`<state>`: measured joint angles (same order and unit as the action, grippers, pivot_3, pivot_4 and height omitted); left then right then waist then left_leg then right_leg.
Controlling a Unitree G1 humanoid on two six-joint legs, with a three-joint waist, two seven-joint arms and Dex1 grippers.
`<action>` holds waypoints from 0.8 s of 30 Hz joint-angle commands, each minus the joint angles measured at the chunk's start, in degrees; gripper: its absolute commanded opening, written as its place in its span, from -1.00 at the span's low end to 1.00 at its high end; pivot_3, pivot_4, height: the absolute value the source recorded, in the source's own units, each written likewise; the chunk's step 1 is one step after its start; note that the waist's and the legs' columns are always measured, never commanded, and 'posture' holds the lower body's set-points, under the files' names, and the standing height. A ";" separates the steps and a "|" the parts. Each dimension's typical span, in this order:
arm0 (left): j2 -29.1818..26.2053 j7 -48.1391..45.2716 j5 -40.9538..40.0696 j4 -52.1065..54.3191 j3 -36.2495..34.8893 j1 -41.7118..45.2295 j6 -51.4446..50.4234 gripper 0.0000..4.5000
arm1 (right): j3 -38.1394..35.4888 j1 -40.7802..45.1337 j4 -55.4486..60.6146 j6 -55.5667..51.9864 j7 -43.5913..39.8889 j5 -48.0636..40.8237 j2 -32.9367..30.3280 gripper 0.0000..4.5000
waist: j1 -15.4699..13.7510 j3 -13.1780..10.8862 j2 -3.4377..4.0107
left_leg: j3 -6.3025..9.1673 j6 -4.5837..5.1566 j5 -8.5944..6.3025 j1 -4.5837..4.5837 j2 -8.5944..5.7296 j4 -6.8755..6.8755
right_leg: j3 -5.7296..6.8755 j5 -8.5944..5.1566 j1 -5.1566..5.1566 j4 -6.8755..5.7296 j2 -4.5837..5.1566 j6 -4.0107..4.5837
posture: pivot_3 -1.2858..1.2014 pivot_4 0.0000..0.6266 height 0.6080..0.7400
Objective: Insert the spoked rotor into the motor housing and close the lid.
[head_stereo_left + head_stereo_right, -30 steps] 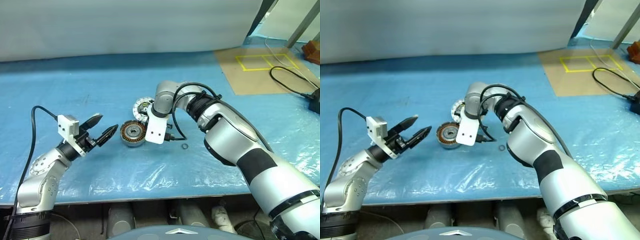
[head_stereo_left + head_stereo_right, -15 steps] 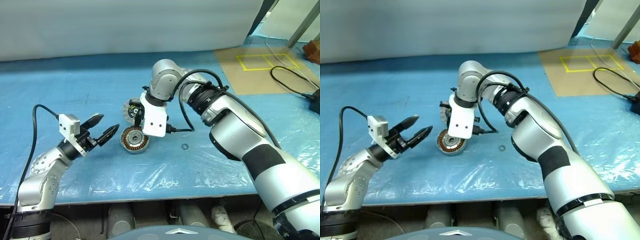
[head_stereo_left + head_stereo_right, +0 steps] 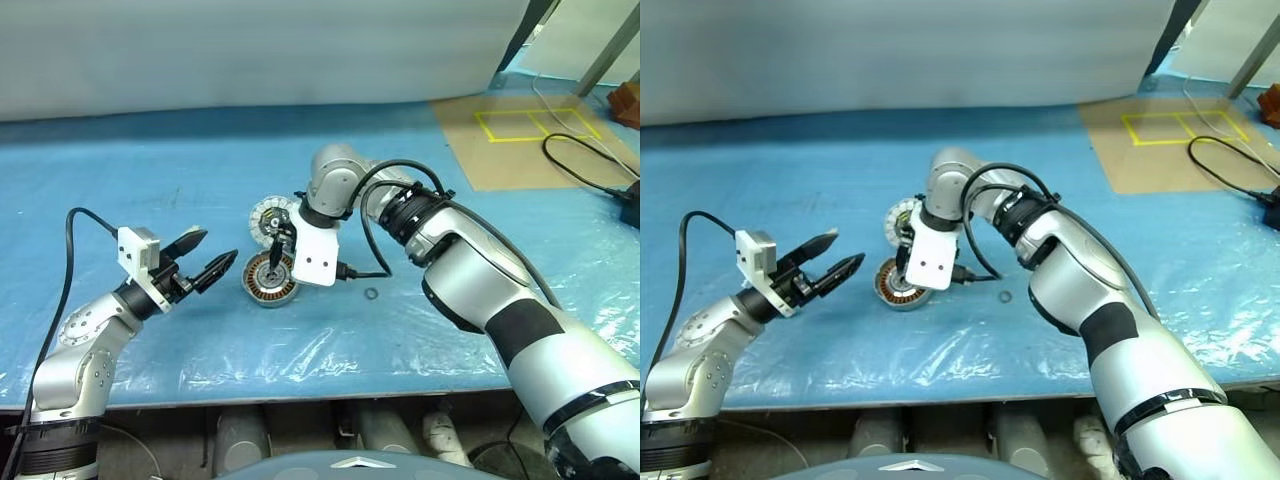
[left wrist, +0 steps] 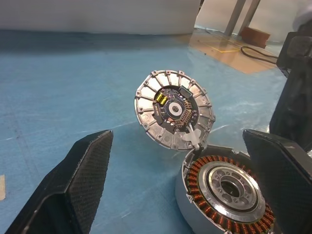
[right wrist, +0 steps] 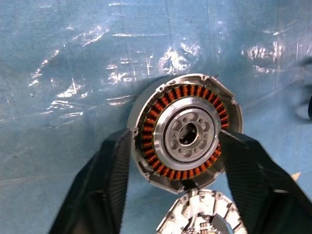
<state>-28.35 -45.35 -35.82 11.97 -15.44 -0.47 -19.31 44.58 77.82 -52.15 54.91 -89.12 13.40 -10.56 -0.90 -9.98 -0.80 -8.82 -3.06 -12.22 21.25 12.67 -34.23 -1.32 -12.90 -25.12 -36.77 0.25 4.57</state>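
- Left gripper (image 3: pixel 207 257) hangs above the blue sheet (image 3: pixel 150 200), fingers spread and empty, aimed at the motor housing (image 3: pixel 269 279) lying just to its right.
- Housing rests flat on the sheet, copper windings up; its lid (image 3: pixel 268 219) is swung open and leans on the far rim.
- Right gripper (image 5: pixel 173 161) points down over the housing, fingers spread above the casing, apart from it.
- Small metal ring (image 3: pixel 370 294) lies right of the housing.
- Left wrist view shows the lid's black-and-yellow centre (image 4: pixel 174 109); right wrist view looks down into the housing's metal hub (image 5: pixel 188 134).
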 commanded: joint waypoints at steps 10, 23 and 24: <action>-1.24 -0.68 -0.64 1.31 -0.51 0.69 -0.66 1.00 | -0.41 -2.95 -0.02 -8.47 0.43 2.71 2.73 0.99 | -0.15 0.00 0.00 | 0.00 0.00 0.00 0.01 -0.01 0.00 | 0.00 0.00 0.01 0.01 0.03 0.00 | 0.03 -0.52 1.00; -1.20 -0.53 -0.21 1.53 0.03 0.75 -0.69 1.00 | -0.83 -2.76 -5.09 -8.88 3.80 8.43 3.59 0.99 | -0.08 0.00 0.00 | 0.00 -0.03 -0.01 0.00 0.00 0.01 | 0.01 0.00 0.00 0.00 0.04 0.00 | 0.03 -0.52 1.00; -1.19 -0.52 -0.23 1.51 0.04 0.81 -0.70 1.00 | -0.83 -2.72 -5.31 -8.85 4.05 8.68 3.69 0.99 | -0.08 0.00 0.00 | 0.00 -0.02 -0.01 0.00 0.00 0.01 | 0.01 0.00 0.00 0.00 0.04 0.00 | 0.03 -0.52 1.00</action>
<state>-29.09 -45.59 -35.87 11.97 -15.37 -0.06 -20.43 44.56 74.16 -57.72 45.76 -85.23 22.01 -7.15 -0.97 -9.98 -0.80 -8.82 -3.08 -12.23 21.25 12.66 -34.23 -1.31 -12.91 -25.11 -36.77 0.29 4.58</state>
